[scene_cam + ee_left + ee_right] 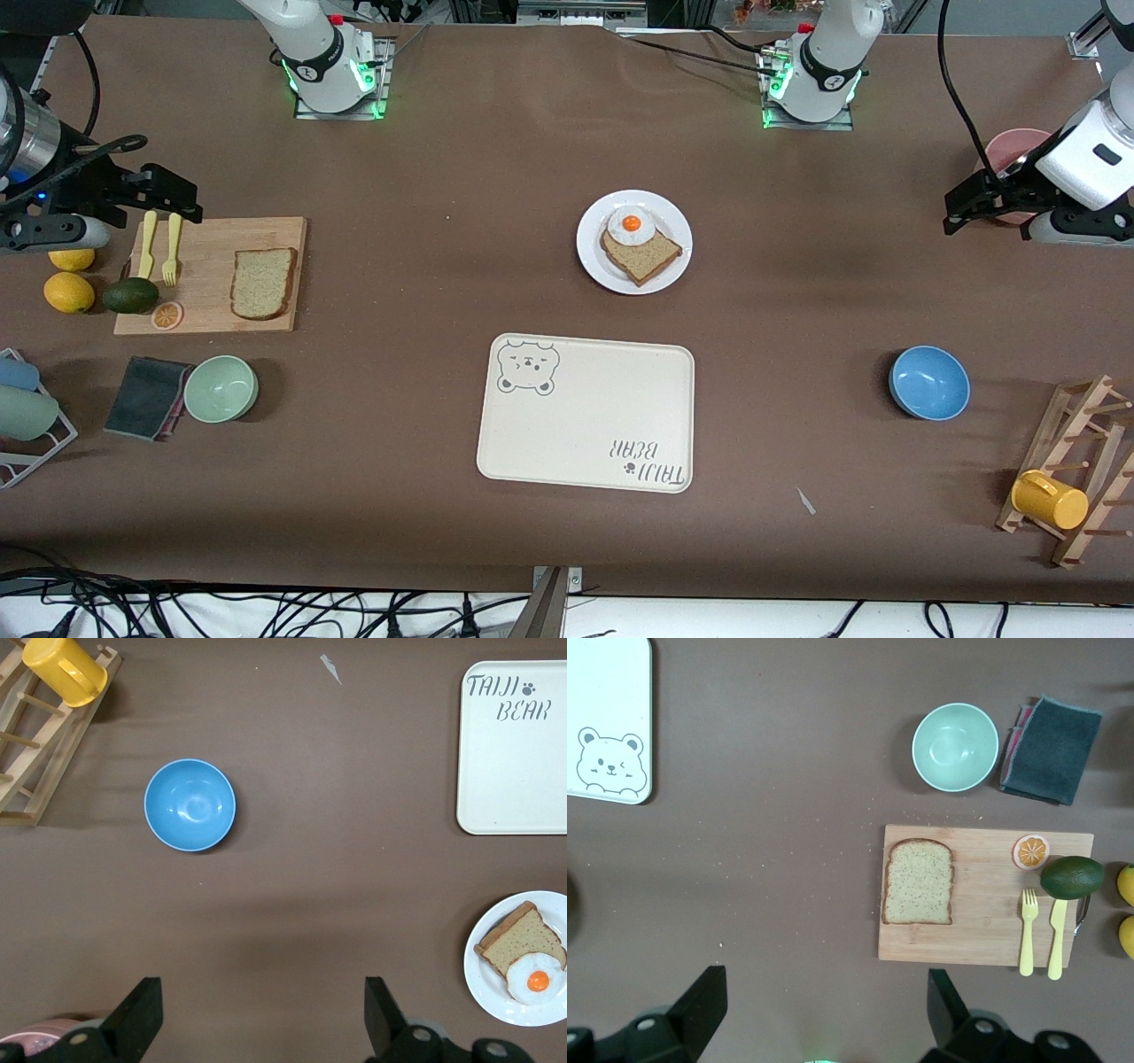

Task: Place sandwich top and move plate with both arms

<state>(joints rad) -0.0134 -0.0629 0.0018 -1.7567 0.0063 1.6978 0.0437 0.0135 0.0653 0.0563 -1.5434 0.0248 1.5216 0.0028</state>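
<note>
The sandwich top [263,283] [919,881], a speckled brown bread slice, lies flat on a wooden cutting board [208,244] toward the right arm's end of the table. The white plate [592,257] [478,979] sits mid-table and carries a smaller bread slice [645,257] with a fried egg [630,225] on it. My right gripper [177,197] [824,979] hangs open and empty over the table by the board's edge. Over the left arm's end my left gripper [955,208] [261,988] is also open, holding nothing. Both are well apart from bread and plate.
A cream bear tray [586,412] lies nearer the front camera than the plate. A blue bowl [929,382], a wooden rack with a yellow mug [1050,499] and a pink bowl [1014,146] are at the left arm's end. A green bowl [221,388], dark cloth [146,397], avocado [130,295] and lemons [69,292] surround the board.
</note>
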